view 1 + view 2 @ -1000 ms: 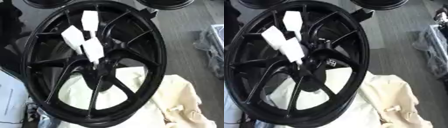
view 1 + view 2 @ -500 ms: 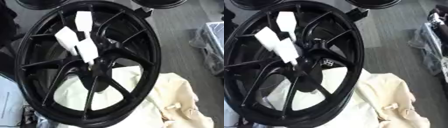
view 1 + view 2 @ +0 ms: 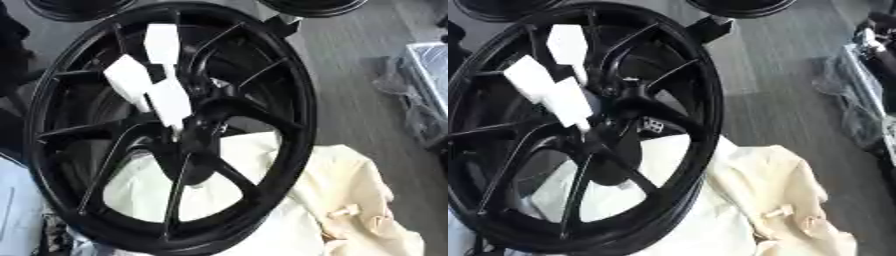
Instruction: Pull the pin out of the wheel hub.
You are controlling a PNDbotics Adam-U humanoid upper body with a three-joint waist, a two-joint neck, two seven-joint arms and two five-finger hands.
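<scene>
Black wheel hub (image 3: 227,107) tilted over cream cloth (image 3: 350,200). White tabs (image 3: 168,100) at centre; pin unclear. Pale marking right of centre: clear in right eye. Hands unseen, state undeterminable.

One large black wheel (image 3: 262,115) fills the near scene, three white blocks (image 3: 171,102) on its spokes, one cream cloth (image 3: 350,200) near right.

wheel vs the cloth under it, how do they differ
The wheel is black and glossy; the cloth is cream and matt. The wheel is rigid, with spokes running to a hub; the cloth lies soft and crumpled. The wheel lies on top; the cloth shows through its gaps and spreads out to the right. Three white blocks sit on the wheel only.
</scene>
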